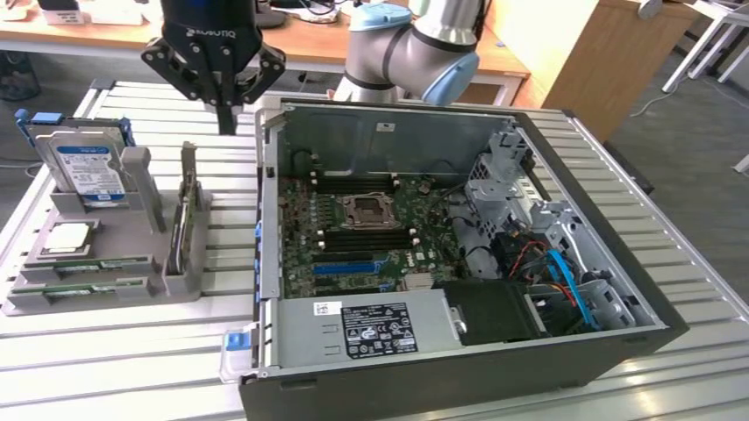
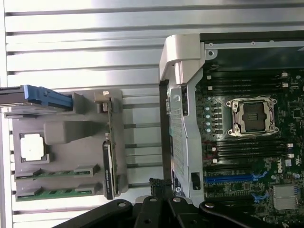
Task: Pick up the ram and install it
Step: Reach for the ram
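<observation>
Green circuit-board item: ram (image 1: pixel 91 266), lying flat in a near slot of the grey holder (image 1: pixel 181 285) at the exterior view's left. A second stick (image 1: pixel 82 290) lies in the slot just nearer.

- Same holder: hard drive (image 1: pixel 84 167) upright at the far end; silver CPU chip (image 1: pixel 68 237) between drive and sticks.
- Gripper (image 1: pixel 224 118): closed, holding nothing. It hangs above the slatted table (image 1: pixel 117 368) on the far side, between holder and open computer case (image 1: pixel 374 140), well apart from the ram.
- Step in hand: approach; the ram is not yet picked up and nothing is installed.
- Destination: dark memory slots (image 1: pixel 363 235) beside the CPU socket (image 1: pixel 365 210) look empty.
- Next move calls for, by judgement: parted jaws, travel to the holder's near end, and jaws set across the stick's thin width so it lifts out straight.
</observation>
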